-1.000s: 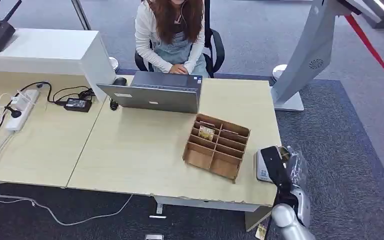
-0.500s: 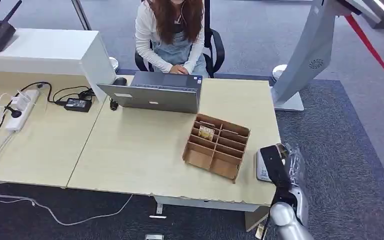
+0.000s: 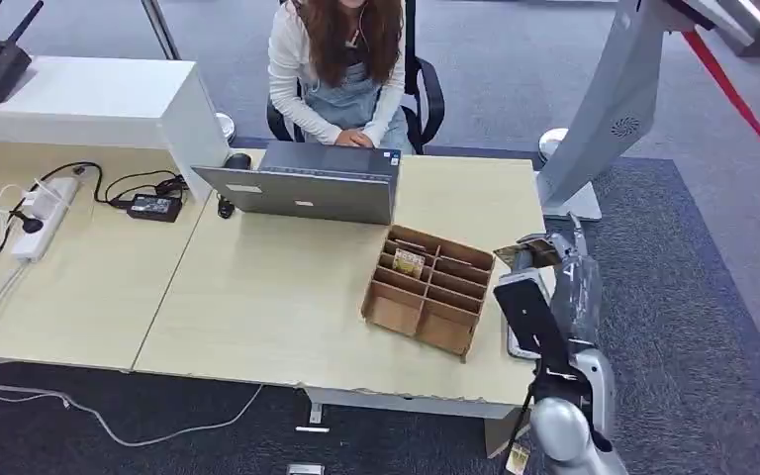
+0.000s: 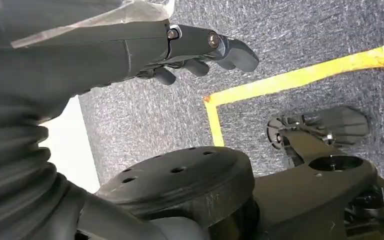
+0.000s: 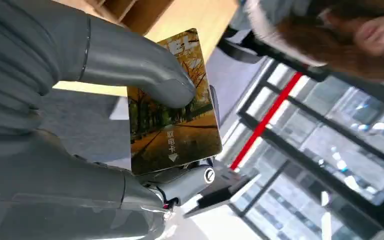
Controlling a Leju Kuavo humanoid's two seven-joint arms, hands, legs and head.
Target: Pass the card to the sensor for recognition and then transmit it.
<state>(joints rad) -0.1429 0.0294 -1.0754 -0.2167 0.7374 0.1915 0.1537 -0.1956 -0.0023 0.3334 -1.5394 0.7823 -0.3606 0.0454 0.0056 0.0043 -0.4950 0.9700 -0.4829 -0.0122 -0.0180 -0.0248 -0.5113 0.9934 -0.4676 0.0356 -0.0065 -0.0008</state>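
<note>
My right hand (image 3: 566, 280) is raised over the table's right edge, beyond the wooden divider box (image 3: 428, 290). It pinches a card (image 3: 524, 253) with an autumn-tree picture between thumb and fingers. In the right wrist view the thumb (image 5: 145, 70) presses on the card (image 5: 172, 117), whose printed face shows. The white card sensor (image 3: 512, 343) lies on the table's near right corner, mostly hidden behind my right forearm. My left hand (image 4: 195, 42) hangs over grey carpet with its fingers stretched out and nothing in them.
A second card (image 3: 408, 262) stands in one box compartment. A person (image 3: 341, 59) sits behind a grey laptop (image 3: 307, 183) at the table's far side. A power strip (image 3: 42, 216) and cables lie at the left. A white kiosk stand (image 3: 604, 109) rises to the right.
My right hand has lifted the card from low beside the sensor up and away from me, along the table's right edge. Nothing else has moved.
</note>
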